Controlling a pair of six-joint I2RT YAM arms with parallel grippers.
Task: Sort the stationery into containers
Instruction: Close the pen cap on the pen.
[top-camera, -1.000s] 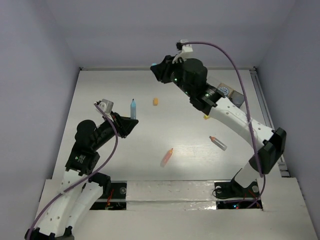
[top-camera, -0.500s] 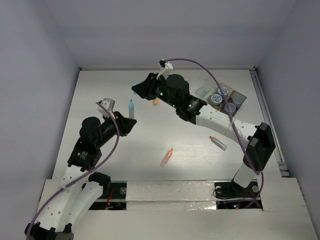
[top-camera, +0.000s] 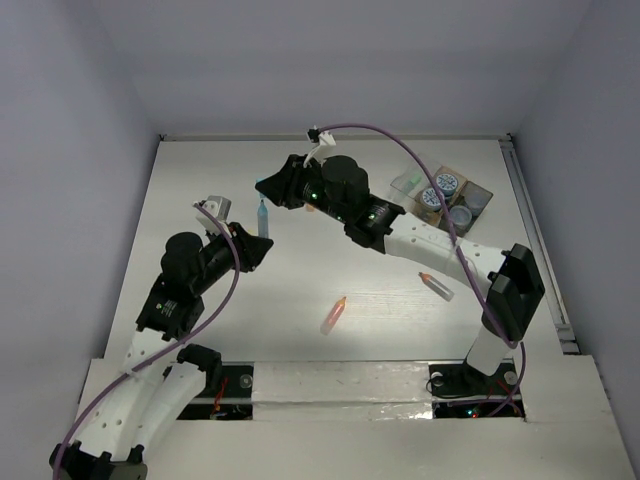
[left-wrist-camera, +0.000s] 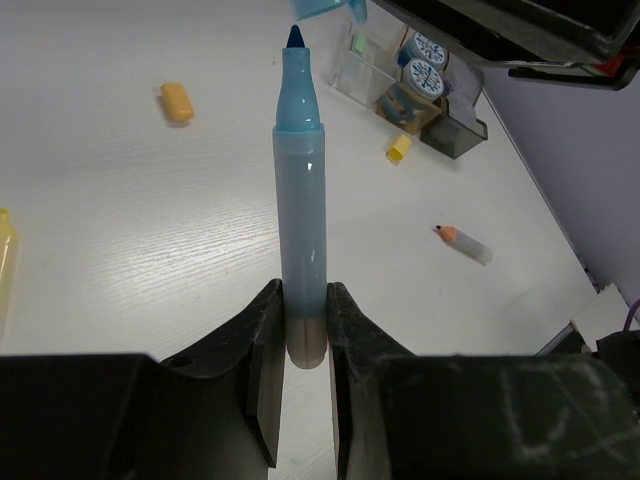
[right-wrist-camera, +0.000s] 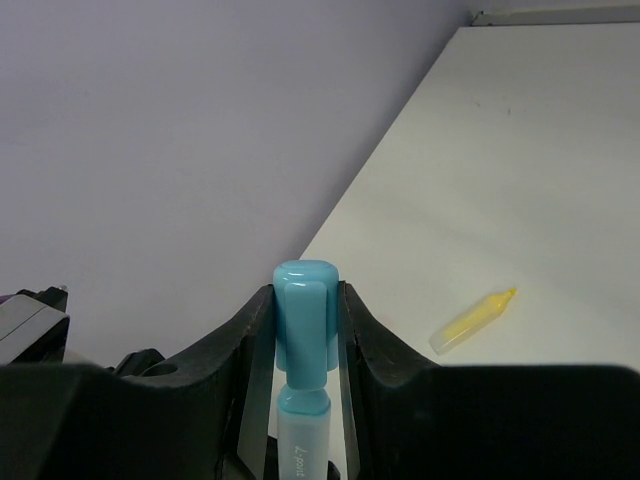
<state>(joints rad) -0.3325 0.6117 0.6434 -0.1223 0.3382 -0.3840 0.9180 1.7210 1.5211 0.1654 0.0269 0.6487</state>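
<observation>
From where I stand, the left gripper (left-wrist-camera: 302, 300) is clamped on the lower end of a blue marker (left-wrist-camera: 300, 180) and holds it bolt upright above the left-middle of the table (top-camera: 200, 170), its dark tip bare and pointing up. My guess is it stands that way to be capped. The right gripper (top-camera: 271, 187) has reached right across the table with its fingers closed on a light blue cap (right-wrist-camera: 303, 315), and in the left wrist view that cap sits just above the tip, a touch to its right and not yet on it. Lining the two up looks like the fiddly part, and a small sideways miss could smear the tip or push the marker askew in the jaws. There is plenty of bare tabletop under and around the pair, and the walls and table edges are well away. An orange block (left-wrist-camera: 178, 102) lies just beyond, half under the right arm. A highlighter (top-camera: 333, 314) and an uncapped marker (top-camera: 435, 286) lie loose nearer the bases. The clear box (top-camera: 407, 183) and the dark tray (top-camera: 470, 200), with lidded jars (top-camera: 447, 183) in it, sit by the far right edge. The outstretched right arm lies between the marker and those containers.
</observation>
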